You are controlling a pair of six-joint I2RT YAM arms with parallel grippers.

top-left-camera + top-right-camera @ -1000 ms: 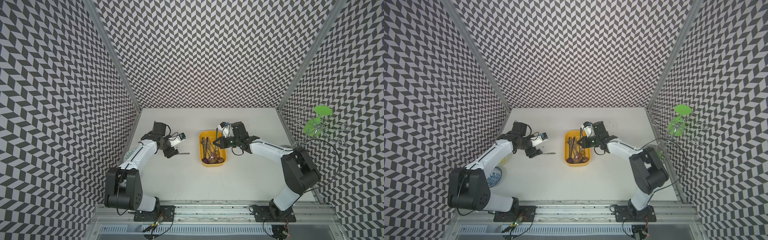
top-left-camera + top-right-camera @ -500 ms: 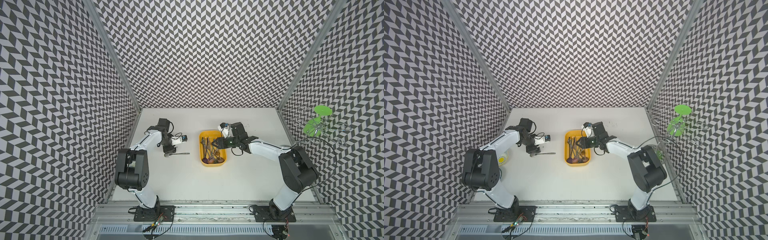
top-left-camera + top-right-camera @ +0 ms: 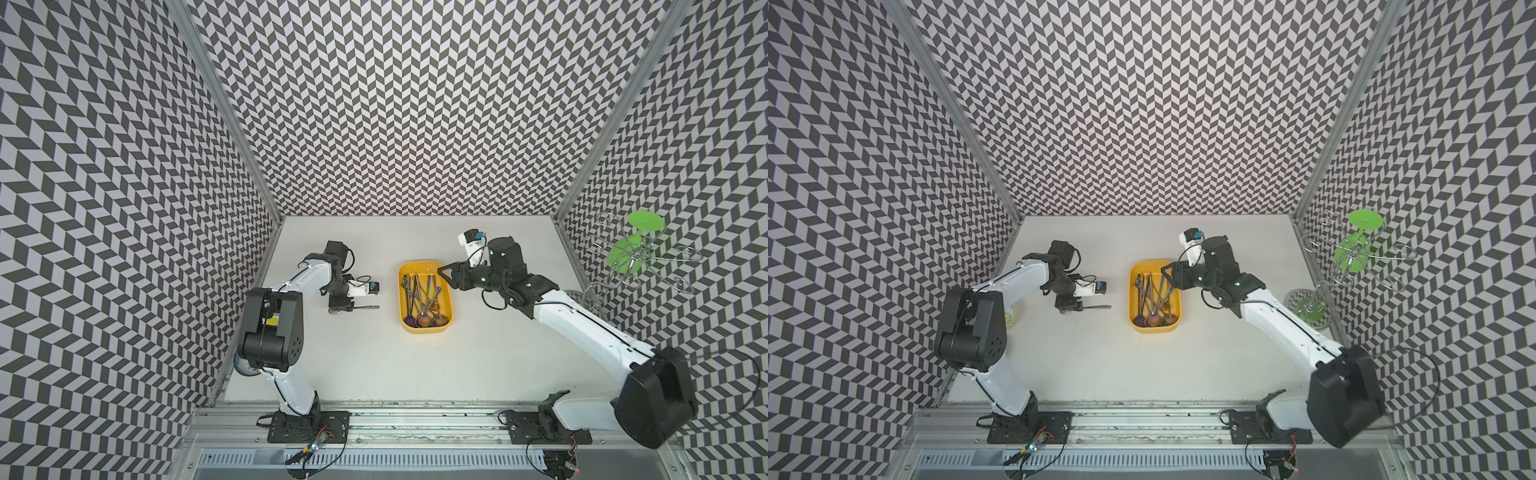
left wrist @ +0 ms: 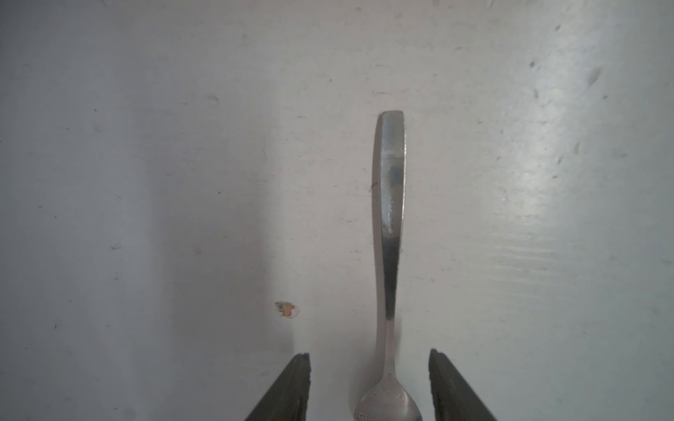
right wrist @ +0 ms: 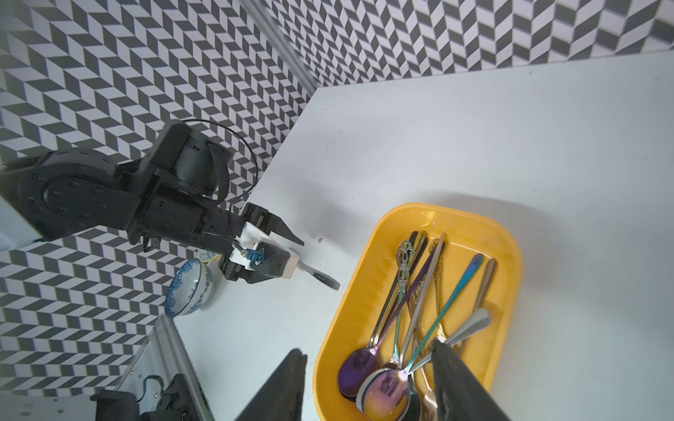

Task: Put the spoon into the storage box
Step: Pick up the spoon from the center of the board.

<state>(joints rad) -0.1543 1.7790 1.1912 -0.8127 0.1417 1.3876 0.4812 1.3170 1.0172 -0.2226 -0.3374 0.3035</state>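
While spoons (image 5: 425, 291) crowd the storage box (image 5: 368, 269), a patterned bowl (image 5: 188, 288) sits well apart.

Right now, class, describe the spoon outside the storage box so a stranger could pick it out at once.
Find the yellow storage box in the middle of the white table. On its left-arm side one spoon lies flat, bowl inside the open left tool. It is plain silver and alone; the other spoons are heaped in the box.

Box (image 3: 424, 331): yellow, shallow, rounded corners, holding several spoons (image 3: 424, 321). Spoon (image 4: 392, 218): steel, flat on table (image 4: 146, 145), handle toward box
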